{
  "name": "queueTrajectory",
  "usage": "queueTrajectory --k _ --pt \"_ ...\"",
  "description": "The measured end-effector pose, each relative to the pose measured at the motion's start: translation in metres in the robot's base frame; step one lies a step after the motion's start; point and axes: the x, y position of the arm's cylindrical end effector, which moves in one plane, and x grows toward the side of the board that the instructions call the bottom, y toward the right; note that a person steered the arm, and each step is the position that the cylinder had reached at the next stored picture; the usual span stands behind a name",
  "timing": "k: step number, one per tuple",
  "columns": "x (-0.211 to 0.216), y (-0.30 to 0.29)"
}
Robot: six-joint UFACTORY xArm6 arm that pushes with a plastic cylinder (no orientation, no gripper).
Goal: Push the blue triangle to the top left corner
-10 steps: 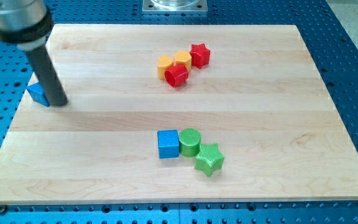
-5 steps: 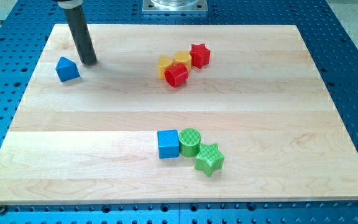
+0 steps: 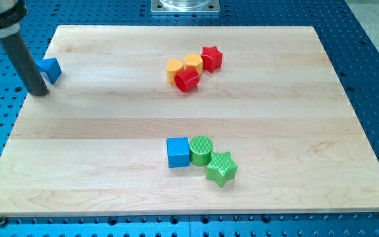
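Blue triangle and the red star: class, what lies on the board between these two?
In the camera view, between the blue triangle and the red star lie two yellow blocks; the rest is bare wood.

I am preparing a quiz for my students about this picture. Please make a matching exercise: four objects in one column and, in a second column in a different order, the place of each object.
Objects:
1. small blue triangle block
2. blue square block
3. red star-shaped block
4. green star-shaped block

Places:
A. the view's right end of the top cluster
B. at the left edge of the wooden board, with my tip just below-left of it
C. lowest block of the bottom cluster
D. immediately left of the green round block

Pairs: 1-B, 2-D, 3-A, 4-C
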Motion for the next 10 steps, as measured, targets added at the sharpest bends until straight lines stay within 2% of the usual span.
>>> queueTrajectory --k 1,2,3,4,5,7,10 --pt "-0.059 0.052" --pt "-0.087 0.056" --pt "-0.055 0.032" --pt "-0.089 0.022" --pt "-0.094 0.05" --pt "-0.095 0.06" --pt "-0.095 0.107"
